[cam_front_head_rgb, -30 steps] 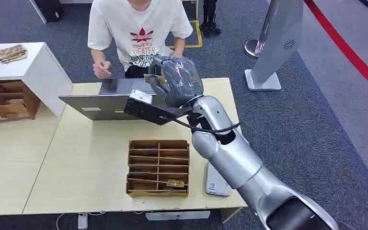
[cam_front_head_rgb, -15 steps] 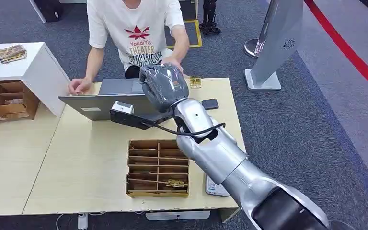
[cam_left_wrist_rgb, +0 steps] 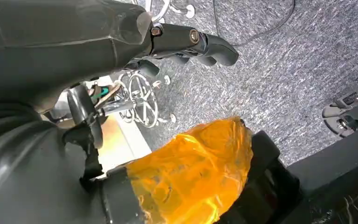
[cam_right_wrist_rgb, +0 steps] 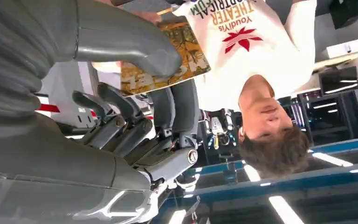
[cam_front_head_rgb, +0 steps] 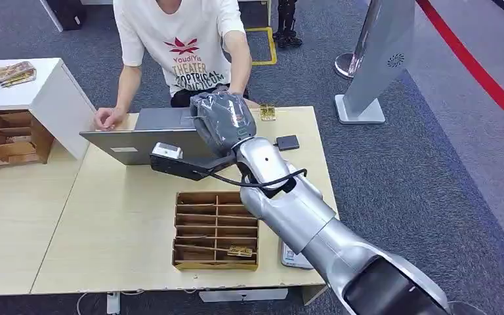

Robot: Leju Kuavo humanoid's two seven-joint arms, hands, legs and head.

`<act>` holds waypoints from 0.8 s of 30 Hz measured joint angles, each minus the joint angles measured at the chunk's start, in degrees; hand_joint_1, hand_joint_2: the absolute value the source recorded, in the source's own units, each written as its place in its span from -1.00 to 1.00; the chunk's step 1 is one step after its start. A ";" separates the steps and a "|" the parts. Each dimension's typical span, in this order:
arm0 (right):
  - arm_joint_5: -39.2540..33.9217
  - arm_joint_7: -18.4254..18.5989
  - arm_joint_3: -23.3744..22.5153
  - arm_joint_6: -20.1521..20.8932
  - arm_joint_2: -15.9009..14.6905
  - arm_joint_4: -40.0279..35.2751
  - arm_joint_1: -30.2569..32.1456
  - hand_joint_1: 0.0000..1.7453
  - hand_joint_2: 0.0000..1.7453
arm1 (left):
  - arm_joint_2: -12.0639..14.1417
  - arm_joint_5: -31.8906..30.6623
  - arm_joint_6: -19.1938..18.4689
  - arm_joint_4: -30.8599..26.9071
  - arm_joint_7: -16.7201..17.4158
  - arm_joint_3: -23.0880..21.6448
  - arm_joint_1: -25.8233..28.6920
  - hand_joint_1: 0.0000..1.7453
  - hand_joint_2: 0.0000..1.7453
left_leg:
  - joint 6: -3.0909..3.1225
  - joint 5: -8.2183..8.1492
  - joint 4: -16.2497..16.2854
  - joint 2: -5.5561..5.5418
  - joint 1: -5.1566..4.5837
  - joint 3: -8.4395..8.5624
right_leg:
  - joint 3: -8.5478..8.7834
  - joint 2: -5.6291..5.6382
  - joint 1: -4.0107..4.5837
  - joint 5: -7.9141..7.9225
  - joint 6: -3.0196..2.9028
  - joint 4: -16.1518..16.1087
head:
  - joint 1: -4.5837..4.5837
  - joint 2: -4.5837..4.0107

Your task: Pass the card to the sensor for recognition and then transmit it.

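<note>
Here, going left to right across the head view, a white cabinet (cam_front_head_rgb: 36, 98) stands at the upper left of the frame with wooden cubbies in its side, and beside it the pale tabletop (cam_front_head_rgb: 118, 223) carries an open laptop (cam_front_head_rgb: 141, 141) at centre-left, on whose far edge the seated person (cam_front_head_rgb: 184, 46) rests one hand. Below the laptop, at lower centre, sits a wooden divided tray (cam_front_head_rgb: 216, 230) with one small patterned card lying in its nearest row. At centre the right hand (cam_front_head_rgb: 222, 120) reaches out over the laptop toward the person; in the right wrist view its thumb and fingers (cam_right_wrist_rgb: 161, 56) are opening to release the card (cam_right_wrist_rgb: 186, 56), a gold-patterned rectangle with one end pointing at the person's shirt. A second patterned card (cam_front_head_rgb: 267, 112) and a small dark square device (cam_front_head_rgb: 287, 142), possibly the sensor, lie on the tabletop right of centre, and a pale flat device (cam_front_head_rgb: 295, 254) lies at the near right edge. The left hand (cam_left_wrist_rgb: 186, 42) hangs over grey carpet, fingers open and holding nothing. The card looks thin, light and fairly stiff, probably slick-faced; an edge pinch suits it, leaving plenty of free length for the person to take, though a loose pinch could let it pivot or slip.
</note>
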 joint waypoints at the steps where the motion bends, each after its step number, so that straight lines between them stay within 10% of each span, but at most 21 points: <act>1: 0.00 -0.02 0.00 0.00 0.00 0.07 -0.01 -1.00 -1.00 | 0.00 0.00 0.00 0.00 0.00 -0.02 0.00 -1.00 -1.00 | 0.00 0.00 0.00 0.00 0.00 0.00 | 0.00 0.00 0.00 0.00 0.00 0.00 | 0.00 0.00; 15: -6.81 -6.69 1.42 0.59 1.44 -2.32 6.06 -1.00 -1.00 | 0.02 2.76 0.52 0.00 -0.61 -0.02 0.40 -1.00 -1.00 | 0.00 0.00 -0.01 0.01 0.01 -0.01 | -0.01 0.00 0.02 -0.01 0.00 -0.01 | 0.00 0.00; 24: -54.93 -14.53 -2.36 27.41 0.66 -21.41 17.75 -1.00 -1.00 | 0.33 6.05 2.03 0.00 -2.36 0.00 2.02 -1.00 -1.00 | -0.04 -0.07 -0.01 0.01 0.01 -0.04 | -0.08 0.00 0.03 -0.09 -0.06 -0.02 | 0.00 0.00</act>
